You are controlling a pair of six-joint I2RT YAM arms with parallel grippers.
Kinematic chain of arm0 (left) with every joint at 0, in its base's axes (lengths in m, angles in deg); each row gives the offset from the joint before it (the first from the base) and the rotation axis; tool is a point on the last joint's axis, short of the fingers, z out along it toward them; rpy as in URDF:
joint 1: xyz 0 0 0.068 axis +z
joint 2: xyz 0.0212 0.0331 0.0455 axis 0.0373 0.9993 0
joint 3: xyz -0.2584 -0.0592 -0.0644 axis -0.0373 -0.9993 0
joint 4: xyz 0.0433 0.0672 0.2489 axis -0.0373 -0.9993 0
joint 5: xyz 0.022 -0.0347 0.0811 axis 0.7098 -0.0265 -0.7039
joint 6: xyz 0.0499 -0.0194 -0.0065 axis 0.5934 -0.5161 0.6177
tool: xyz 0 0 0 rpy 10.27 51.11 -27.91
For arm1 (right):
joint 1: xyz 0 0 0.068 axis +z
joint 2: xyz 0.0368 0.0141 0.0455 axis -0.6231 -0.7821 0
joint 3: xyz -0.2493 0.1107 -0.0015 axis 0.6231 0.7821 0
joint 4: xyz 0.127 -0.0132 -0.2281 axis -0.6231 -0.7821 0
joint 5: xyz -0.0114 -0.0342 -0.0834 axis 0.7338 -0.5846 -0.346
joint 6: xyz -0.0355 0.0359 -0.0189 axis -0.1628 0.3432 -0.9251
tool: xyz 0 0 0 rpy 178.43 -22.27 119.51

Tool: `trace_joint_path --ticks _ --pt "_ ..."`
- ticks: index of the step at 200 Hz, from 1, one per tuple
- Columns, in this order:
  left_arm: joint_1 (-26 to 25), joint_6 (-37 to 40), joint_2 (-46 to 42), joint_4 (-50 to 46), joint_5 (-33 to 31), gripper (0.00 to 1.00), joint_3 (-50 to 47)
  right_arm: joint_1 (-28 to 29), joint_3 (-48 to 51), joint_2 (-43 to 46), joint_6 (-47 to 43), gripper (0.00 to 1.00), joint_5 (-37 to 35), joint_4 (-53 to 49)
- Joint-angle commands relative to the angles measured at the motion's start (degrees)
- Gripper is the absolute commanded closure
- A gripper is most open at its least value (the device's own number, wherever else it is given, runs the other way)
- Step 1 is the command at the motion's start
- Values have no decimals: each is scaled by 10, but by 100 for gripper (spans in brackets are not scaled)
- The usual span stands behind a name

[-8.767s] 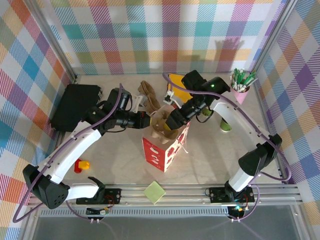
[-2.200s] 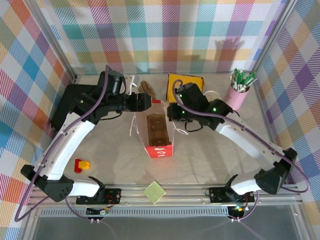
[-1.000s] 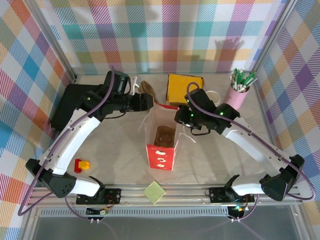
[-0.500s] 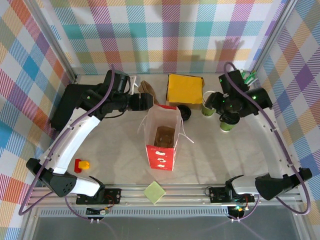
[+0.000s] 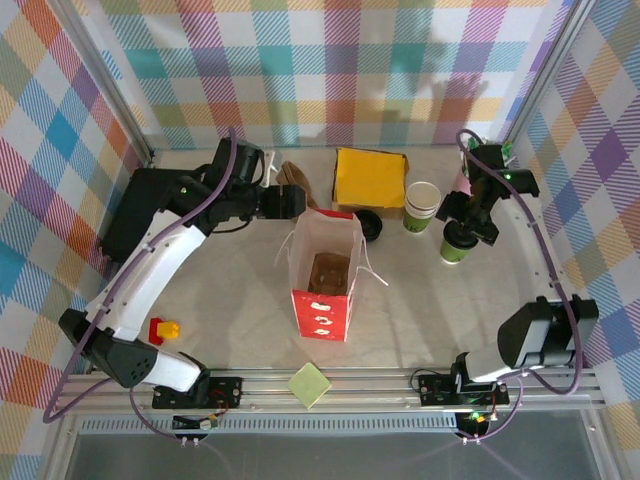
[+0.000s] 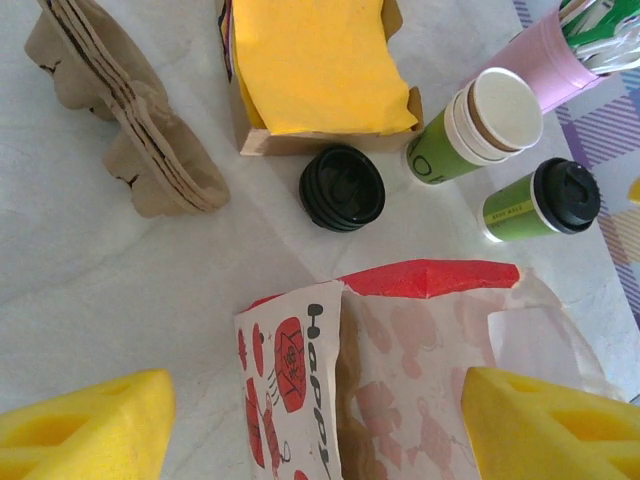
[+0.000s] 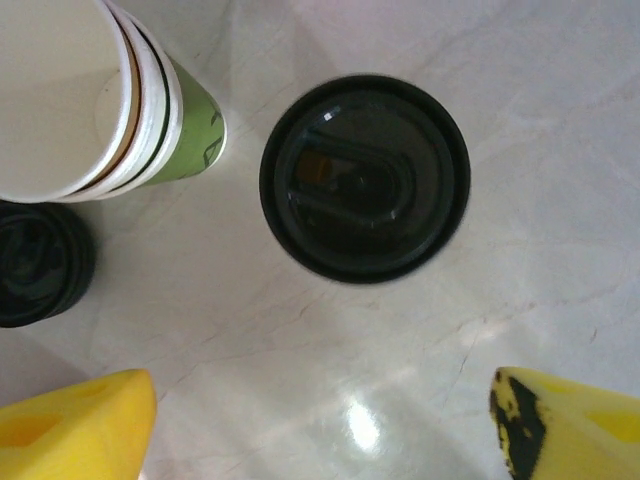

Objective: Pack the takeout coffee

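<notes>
- The takeout coffee [image 7: 365,178] stands lidded on the table [image 7: 520,270], well right of the red bag [image 5: 322,300], beside the stacked cups [image 7: 90,100].
- Right fingers [image 7: 75,425] hang above it, spread apart, holding nothing.
- Left fingers [image 6: 80,425] are spread apart by the bag's far rim.

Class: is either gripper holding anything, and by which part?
Nothing is held: right gripper open over the takeout coffee, left gripper open by the red bag.
</notes>
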Motion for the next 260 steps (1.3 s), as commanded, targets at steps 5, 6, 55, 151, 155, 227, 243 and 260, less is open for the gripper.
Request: trace_joint_path --ticks 5,6,55,151,155,227,243,260 --pt "6 8 8 0 16 25 0 -12 13 -32 -85 10 -4 74" --pt "6 7 8 0 16 25 0 -13 14 -34 -86 10 -5 74" --pt "6 10 12 -7 20 25 -2 -42 5 -84 -139 8 3 94" --pt "6 4 17 -14 19 26 -2 -78 28 -120 -164 11 55 101" --pt "6 4 16 -14 19 26 -2 -78 29 -121 -164 11 54 101" --pt "6 -1 12 -17 14 26 -10 -86 40 -121 -159 16 57 96" --pt "6 -1 11 -17 14 26 -11 -86 42 -122 -156 17 54 93" --pt "6 0 10 -17 13 26 -11 -86 46 -118 -156 17 50 90"
